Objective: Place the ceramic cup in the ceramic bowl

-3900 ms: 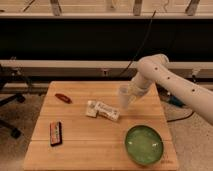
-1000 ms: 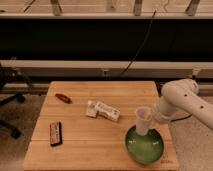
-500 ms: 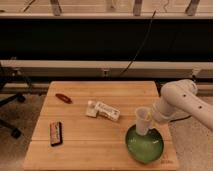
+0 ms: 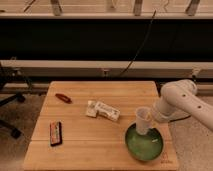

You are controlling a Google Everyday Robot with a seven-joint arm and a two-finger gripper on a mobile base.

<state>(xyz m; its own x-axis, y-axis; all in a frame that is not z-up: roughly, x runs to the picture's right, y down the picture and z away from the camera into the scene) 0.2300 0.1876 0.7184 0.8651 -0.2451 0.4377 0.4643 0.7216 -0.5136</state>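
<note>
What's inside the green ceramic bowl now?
Only the ceramic cup, its lower part over the back half of the ceramic bowl, gripped by the gripper from the right. Whether its base touches the glaze cannot be seen.

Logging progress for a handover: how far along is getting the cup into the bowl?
Done: the ceramic cup is picked up, with the gripper shut on it. In hand: the cup hangs at the far rim of the ceramic bowl. Left: lower it inside and release.

Wooden table (image 4: 100, 137) bears bowl (image 4: 146, 148), white box (image 4: 104, 110), red item (image 4: 63, 98), dark bar (image 4: 55, 133).
</note>
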